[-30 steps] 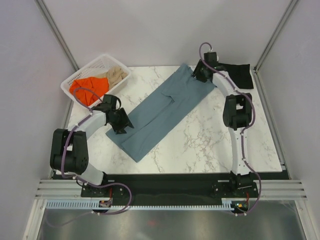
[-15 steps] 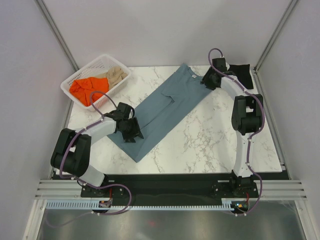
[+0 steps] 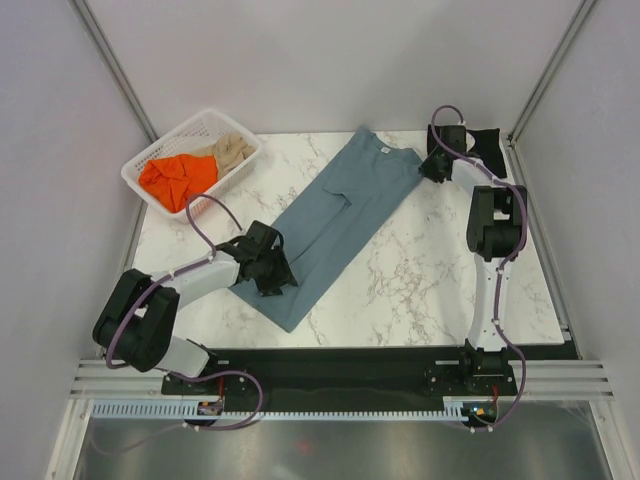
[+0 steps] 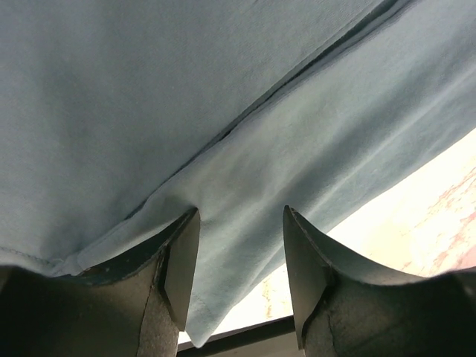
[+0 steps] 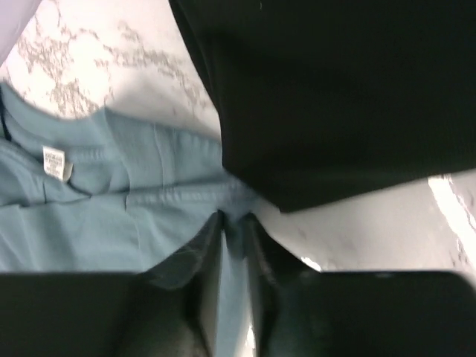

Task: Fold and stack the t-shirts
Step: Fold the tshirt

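Bright, even overhead light on the white marbled tabletop, faint shadows; wrist views dimmer, slate blue-grey cloth t-shirt blurred up close

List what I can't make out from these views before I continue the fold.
- Black t-shirt: right gripper and arm cover part in the top view; the right wrist view's edges cut it off.
- Blue-grey t-shirt: layer count between the left gripper's open fingers unclear; cloth covers most of the left wrist view.
- Neck label: print blurred, right wrist view.
- Basket: anything under the orange t-shirt and beige t-shirt, top view.
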Tool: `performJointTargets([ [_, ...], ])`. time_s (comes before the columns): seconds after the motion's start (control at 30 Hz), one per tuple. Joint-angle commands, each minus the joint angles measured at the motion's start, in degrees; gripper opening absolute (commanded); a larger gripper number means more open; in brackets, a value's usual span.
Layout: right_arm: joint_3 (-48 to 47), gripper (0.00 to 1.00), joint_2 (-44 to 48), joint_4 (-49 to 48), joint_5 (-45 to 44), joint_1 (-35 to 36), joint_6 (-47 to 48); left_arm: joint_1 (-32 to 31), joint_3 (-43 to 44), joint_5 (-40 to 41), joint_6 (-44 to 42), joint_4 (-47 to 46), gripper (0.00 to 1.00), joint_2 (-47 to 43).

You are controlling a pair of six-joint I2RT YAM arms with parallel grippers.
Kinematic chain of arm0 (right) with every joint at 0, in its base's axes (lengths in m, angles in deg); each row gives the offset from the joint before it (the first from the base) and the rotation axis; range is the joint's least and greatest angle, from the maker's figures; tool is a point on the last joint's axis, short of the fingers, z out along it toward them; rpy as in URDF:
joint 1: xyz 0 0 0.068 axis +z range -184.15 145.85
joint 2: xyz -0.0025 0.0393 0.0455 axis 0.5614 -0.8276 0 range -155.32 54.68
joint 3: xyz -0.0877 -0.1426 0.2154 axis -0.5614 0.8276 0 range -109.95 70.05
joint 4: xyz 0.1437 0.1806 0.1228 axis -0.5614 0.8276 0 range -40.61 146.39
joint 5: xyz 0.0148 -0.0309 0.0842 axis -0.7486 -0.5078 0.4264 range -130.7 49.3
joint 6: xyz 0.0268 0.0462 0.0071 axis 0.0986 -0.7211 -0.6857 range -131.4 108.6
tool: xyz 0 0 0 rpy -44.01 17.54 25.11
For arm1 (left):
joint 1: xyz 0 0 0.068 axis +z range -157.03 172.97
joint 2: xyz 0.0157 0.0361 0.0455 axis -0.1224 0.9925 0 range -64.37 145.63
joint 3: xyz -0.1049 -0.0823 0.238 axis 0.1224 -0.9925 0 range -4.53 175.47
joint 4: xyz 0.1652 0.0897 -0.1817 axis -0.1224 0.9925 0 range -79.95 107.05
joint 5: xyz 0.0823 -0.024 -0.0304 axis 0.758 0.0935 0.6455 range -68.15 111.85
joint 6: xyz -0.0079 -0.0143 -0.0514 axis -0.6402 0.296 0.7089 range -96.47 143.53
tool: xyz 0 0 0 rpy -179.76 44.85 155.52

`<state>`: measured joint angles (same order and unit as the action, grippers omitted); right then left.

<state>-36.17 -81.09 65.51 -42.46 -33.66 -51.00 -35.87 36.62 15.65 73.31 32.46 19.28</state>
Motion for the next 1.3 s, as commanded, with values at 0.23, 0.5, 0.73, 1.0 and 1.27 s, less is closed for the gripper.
performJointTargets([
  [0.23, -17.3, 0.01, -16.6, -3.9, 8.4, -0.2, 5.0, -10.8, -3.1, -0.9, 13.4, 4.0, 0.56, -4.5],
  [0.5, -31.0, 0.19, -22.0, -5.0, 15.2, -0.3, 4.9, -8.7, 12.8, -0.6, 0.3, 10.5, 0.6, -4.9],
  [0.73, -11.7, 0.5, -0.9, -1.5, 14.8, -0.2, 1.2, 8.7, 11.2, -2.1, -10.7, 11.0, 0.6, -5.0],
  [1.0, 24.1, 0.57, 29.0, 9.1, 7.0, 7.7, -4.3, 14.9, 17.8, -4.8, -17.1, 10.5, 0.63, -5.8],
  [1.27, 52.3, 0.59, 49.9, 10.2, -1.2, 29.6, -17.0, 19.4, 15.9, -12.1, -14.4, 6.4, 0.63, -3.6],
])
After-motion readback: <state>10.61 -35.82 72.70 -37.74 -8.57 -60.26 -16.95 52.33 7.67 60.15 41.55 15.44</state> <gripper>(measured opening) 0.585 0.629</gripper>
